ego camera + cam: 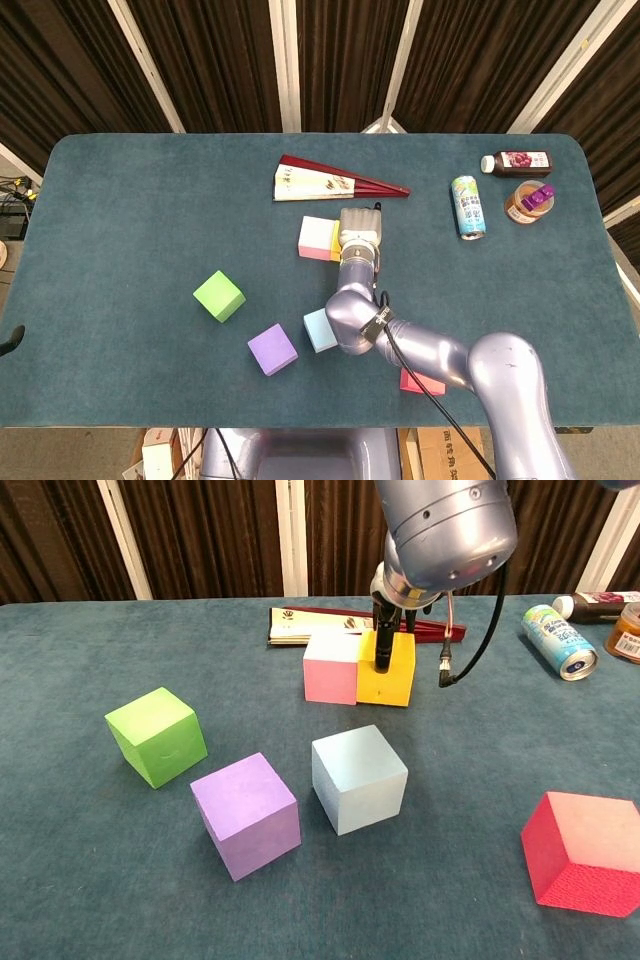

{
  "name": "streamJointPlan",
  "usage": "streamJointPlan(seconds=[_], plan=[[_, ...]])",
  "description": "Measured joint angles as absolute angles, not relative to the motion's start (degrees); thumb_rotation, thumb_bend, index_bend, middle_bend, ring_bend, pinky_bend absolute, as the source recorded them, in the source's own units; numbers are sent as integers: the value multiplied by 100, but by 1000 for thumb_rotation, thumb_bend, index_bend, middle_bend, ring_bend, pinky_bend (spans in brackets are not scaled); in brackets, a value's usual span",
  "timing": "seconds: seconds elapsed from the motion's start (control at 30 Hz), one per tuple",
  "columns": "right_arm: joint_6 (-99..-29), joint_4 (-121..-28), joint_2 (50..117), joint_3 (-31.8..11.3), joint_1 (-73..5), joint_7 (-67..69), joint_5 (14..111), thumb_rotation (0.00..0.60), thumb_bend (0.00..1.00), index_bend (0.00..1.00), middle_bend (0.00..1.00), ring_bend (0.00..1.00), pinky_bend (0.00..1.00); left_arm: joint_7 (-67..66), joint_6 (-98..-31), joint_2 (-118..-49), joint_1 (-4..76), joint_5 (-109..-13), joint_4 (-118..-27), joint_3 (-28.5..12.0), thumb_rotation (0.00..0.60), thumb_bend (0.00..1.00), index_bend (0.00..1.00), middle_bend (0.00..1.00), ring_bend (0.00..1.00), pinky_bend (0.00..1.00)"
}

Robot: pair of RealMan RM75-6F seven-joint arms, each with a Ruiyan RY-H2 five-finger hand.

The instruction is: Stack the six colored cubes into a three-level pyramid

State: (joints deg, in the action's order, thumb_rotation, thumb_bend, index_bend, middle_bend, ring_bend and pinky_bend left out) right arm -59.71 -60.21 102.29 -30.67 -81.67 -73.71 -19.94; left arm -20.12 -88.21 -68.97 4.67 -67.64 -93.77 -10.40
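Near table centre, right hand over yellow cube; dark fingers down against cube's near face and top, wrist and forearm hiding the rest. Grip state: cannot tell — pinching vs. merely pressing not resolvable in chest view; in head view hand seen only from behind, covering nearly all of yellow cube. Yellow cube side by side w/ pink cube, faces touching or nearly so; both resting on teal table.

Nearer: light-blue cube, partly hidden by arm in head view; purple cube just left of it; green cube farther left, apart. Red cube at near right, cut off by frame edge in chest view, mostly under forearm in head view.

Far side: folded fan, its middle partly masked by hand in chest view. Far right: can lying on side, bottle also lying, small jar; labels too small to read. Left hand not visible in chest view, only a dark fingertip at left edge of head view.
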Motion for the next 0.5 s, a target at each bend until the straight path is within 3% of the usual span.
streamJointPlan(seconds=[0.5], plan=[[-6071, -5763, 10434, -3336, -8127, -7658, -1839, 600, 313, 391, 366, 192, 0, -2027, -8796, -6898, 483, -6730, -9382, -1035, 600, 286, 87, 0, 0, 0]])
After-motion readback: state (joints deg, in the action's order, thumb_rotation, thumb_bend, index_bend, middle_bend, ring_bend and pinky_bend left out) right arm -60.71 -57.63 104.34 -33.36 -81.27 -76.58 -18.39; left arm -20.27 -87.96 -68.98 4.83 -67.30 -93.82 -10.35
